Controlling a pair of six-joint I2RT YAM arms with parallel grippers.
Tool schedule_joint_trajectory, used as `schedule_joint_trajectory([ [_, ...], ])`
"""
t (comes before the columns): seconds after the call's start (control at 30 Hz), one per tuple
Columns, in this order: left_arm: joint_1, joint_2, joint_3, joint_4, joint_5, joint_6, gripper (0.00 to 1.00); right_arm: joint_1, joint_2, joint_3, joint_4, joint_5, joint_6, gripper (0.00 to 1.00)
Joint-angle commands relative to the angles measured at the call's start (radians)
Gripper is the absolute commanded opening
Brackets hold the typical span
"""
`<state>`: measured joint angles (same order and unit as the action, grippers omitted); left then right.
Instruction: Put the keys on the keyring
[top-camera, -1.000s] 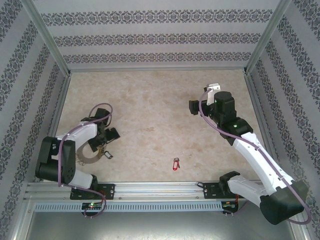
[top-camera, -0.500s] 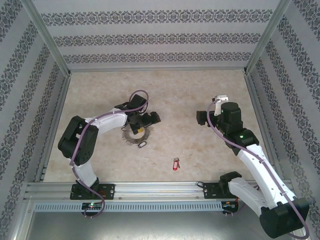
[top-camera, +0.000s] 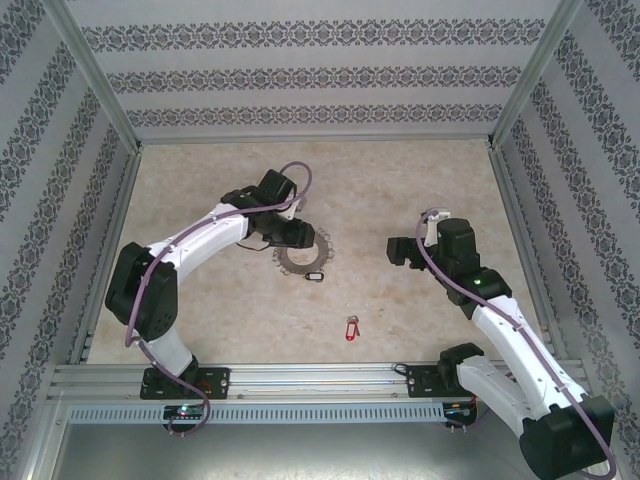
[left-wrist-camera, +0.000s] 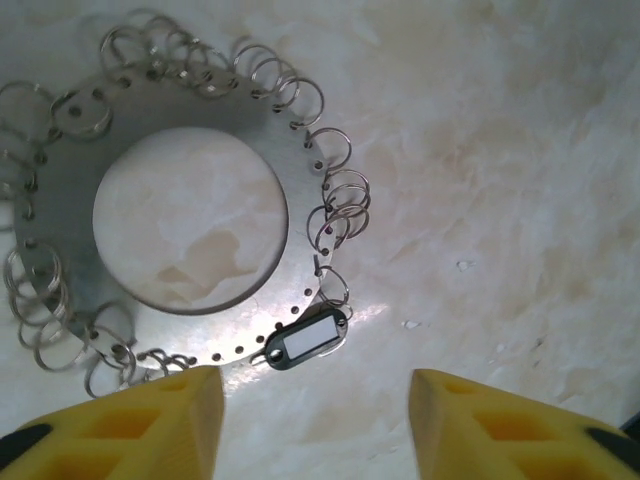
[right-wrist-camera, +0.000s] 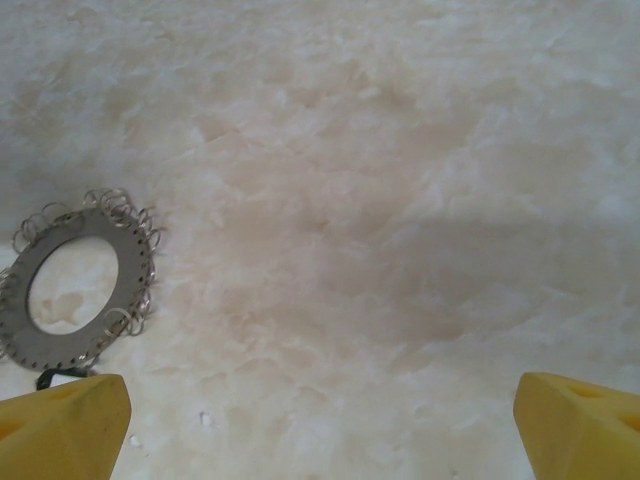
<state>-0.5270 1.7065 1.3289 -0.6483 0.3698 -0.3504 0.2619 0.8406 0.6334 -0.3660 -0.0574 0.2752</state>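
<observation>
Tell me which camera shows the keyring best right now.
Left wrist: the keyring sits close up, its small loops and dark tag plain. The top view shows it small, by the left gripper; the right wrist view has it small at the left edge.

Desk (top-camera: 400, 180), marbled beige.
Item 1: keyring (top-camera: 322, 256), grey, mid-desk, with a small dark tag (top-camera: 314, 274) at its near rim.
Item 2: keys (top-camera: 351, 328) (red tag), nearer the front edge, well apart from the ring.
Left pincer (top-camera: 292, 238) is at the ring's far rim; right pincer (top-camera: 398, 252) sits toward the right edge.

left hand (left-wrist-camera: 311, 405): parted, empty | right hand (right-wrist-camera: 320, 415): spread wide, empty
</observation>
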Motion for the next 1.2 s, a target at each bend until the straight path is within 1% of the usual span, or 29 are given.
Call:
schedule_joint_trajectory([
  [0.0,-0.036,0.047,0.044,-0.059,-0.030,0.248,0.46,-0.025,-0.011,-0.039,0.032,-0.079,0.086,0.98],
  [0.07,-0.047,0.071,0.066,-0.052,-0.034,0.287,0.45,-0.041,0.003,-0.050,0.045,-0.104,0.105,0.98],
  [0.2,-0.041,0.122,0.110,-0.038,-0.064,0.299,0.42,-0.062,0.057,-0.037,0.069,-0.151,0.107,0.98],
  [0.3,-0.035,0.160,0.154,-0.042,-0.071,0.305,0.44,-0.062,0.102,-0.017,0.084,-0.183,0.096,0.97],
  [0.4,-0.017,0.191,0.183,-0.037,-0.059,0.275,0.44,-0.062,0.148,0.003,0.087,-0.214,0.082,0.94],
  [0.47,0.002,0.205,0.193,-0.048,-0.088,0.225,0.44,-0.061,0.166,0.011,0.083,-0.220,0.081,0.93],
  [0.5,0.022,0.208,0.190,-0.055,-0.085,0.181,0.45,-0.061,0.172,0.011,0.090,-0.221,0.083,0.93],
  [0.6,0.083,0.141,0.100,-0.017,-0.049,0.078,0.49,-0.054,0.183,0.009,0.102,-0.237,0.086,0.92],
  [0.7,0.107,0.063,0.028,-0.058,-0.085,0.050,0.51,-0.038,0.205,0.020,0.099,-0.237,0.068,0.92],
  [0.8,0.115,0.004,-0.045,-0.089,-0.071,0.046,0.52,-0.023,0.240,0.031,0.109,-0.246,0.053,0.93],
  [0.9,0.114,-0.047,-0.122,-0.112,-0.095,0.093,0.51,-0.004,0.269,0.050,0.112,-0.252,0.048,0.93],
  [0.97,0.093,-0.069,-0.142,-0.129,-0.112,0.132,0.51,0.011,0.279,0.055,0.116,-0.249,0.048,0.93],
  [1.07,0.020,-0.087,-0.147,-0.145,-0.136,0.184,0.49,0.023,0.282,0.052,0.116,-0.241,0.050,0.93],
  [1.17,-0.036,-0.078,-0.153,-0.154,-0.161,0.203,0.48,0.022,0.276,0.037,0.117,-0.234,0.057,0.94],
])
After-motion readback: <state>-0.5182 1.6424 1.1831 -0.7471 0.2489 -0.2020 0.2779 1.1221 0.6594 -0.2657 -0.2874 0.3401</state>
